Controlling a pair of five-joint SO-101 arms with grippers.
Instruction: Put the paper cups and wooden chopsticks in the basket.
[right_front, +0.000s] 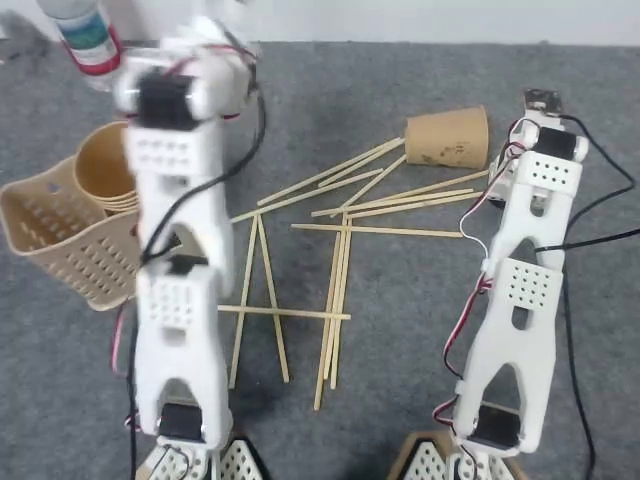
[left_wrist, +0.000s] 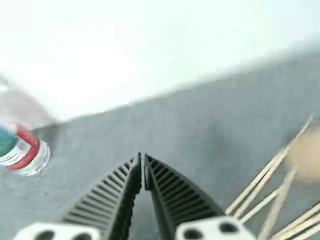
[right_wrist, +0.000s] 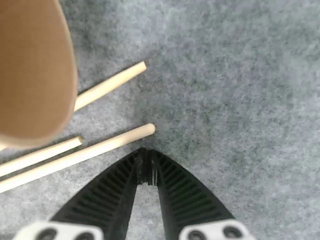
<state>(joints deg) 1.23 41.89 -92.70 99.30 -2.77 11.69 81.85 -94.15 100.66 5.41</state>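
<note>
**Right tool** (right_wrist: 147, 161): jaws shut tip to tip, nothing held, low over the grey desk (right_wrist: 240, 75).
- A paper cup (right_wrist: 30, 70) lies on its side just beside the tips, apart from them.
- Two chopstick ends (right_wrist: 131, 134) lie just ahead of the tips; the nearer one shows a thin strip of desk between itself and them.
- On the side of the tips away from the cup there is open desk.

**Left tool** (left_wrist: 144, 162): jaws shut, empty, raised off the desk and pointing toward the far edge, where the grey meets a white wall (left_wrist: 150, 50).
- A bottle (left_wrist: 22, 150) lies off to one side of the tips.
- Chopsticks lie off to the other side, well apart from the tips.
- Bare desk lies ahead of the tips.

**High view**
- The wooden chopsticks (right_front: 335, 290) lie scattered between the left arm (right_front: 180, 250) and the right arm (right_front: 525, 260).
- The basket (right_front: 60, 240) sits tilted on the outer side of the left arm, with stacked cups (right_front: 105, 170) in it.

**Print**
- The bottle's label (right_front: 92, 42) is red, white and green, and too small to read.
- The lying cup carries a dark mark that is not legible.
</note>
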